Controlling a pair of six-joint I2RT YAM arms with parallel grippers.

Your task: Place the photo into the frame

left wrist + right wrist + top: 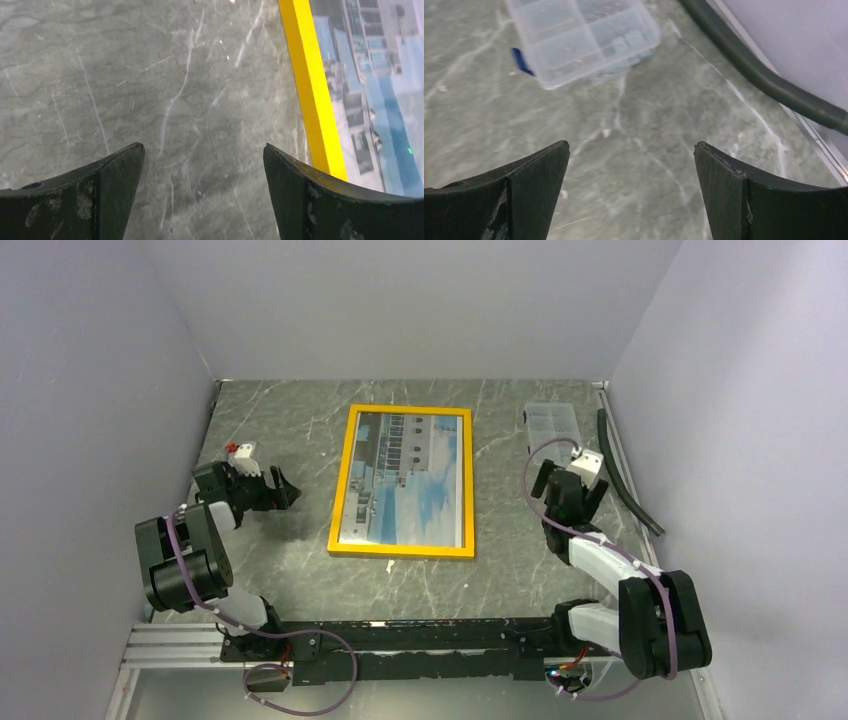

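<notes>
The left arm (190, 555) sits folded at the left of the overhead view, and the left gripper (284, 490) points rightward, its jaws spread wide with nothing between them. At the right, the right arm (605, 565) stretches toward the top, and the right gripper (566, 490) is likewise parted wide and empty.

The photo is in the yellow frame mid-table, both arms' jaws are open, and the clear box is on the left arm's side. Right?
No. The top view shows the box on the right, just beyond the right gripper. The rest holds: the photo is in the frame mid-table, and the jaws of that gripper and the left gripper are open.
</notes>
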